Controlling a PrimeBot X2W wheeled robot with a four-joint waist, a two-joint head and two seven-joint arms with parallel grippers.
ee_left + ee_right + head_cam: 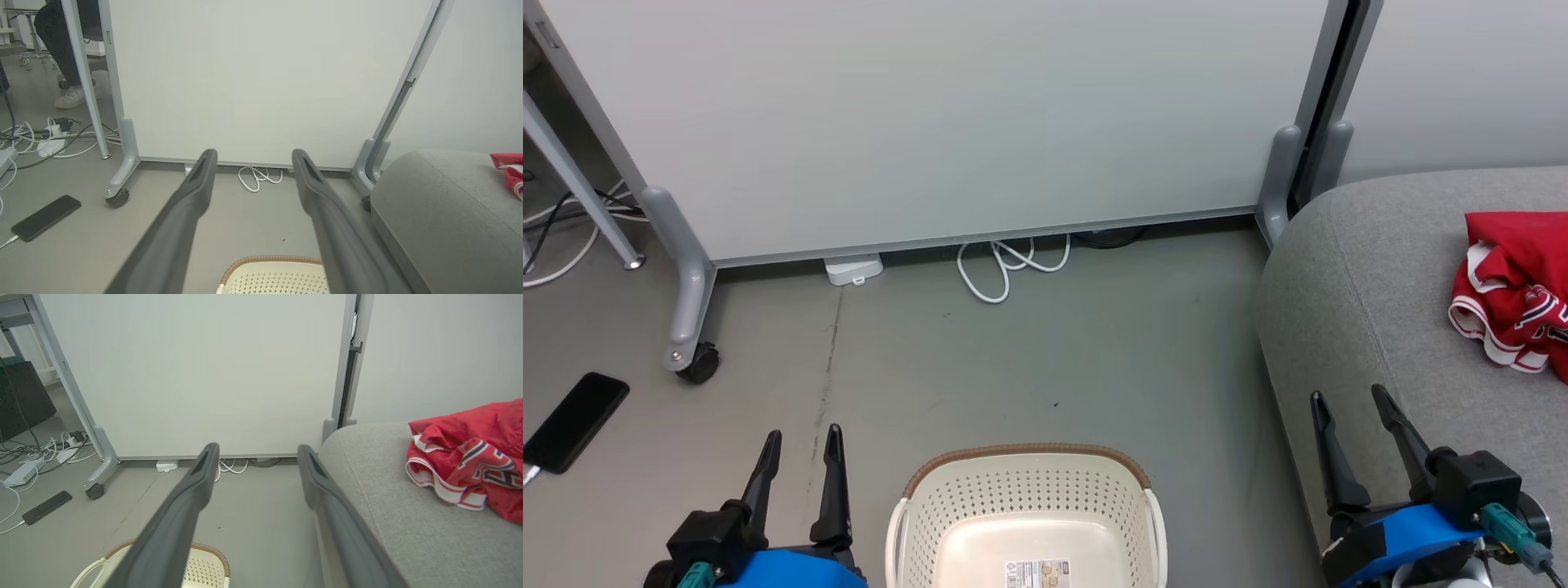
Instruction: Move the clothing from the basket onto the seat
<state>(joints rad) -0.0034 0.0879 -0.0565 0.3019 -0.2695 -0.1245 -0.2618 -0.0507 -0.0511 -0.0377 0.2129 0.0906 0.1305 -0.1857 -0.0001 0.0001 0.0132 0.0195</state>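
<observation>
The clothing [1515, 290] is a red bundle with white-striped trim lying on the grey seat [1347, 278] at the right; it also appears as clothing [466, 457] on the seat [392, 522] in the right wrist view. The cream basket [1027, 514] with a brown rim stands on the floor at bottom centre, its inside bare apart from a label. My left gripper [800, 441] is open, left of the basket. My right gripper [1349, 400] is open over the seat's near edge, left of and nearer than the clothing, holding nothing.
A pale wheeled partition [931, 122] stands behind, its caster [698, 363] at left. White cable loops [1005, 265] and a small white box [854, 269] lie at its base. A black phone [576, 420] lies on the floor, left. A person's leg and shoe [73, 96] are beyond the partition.
</observation>
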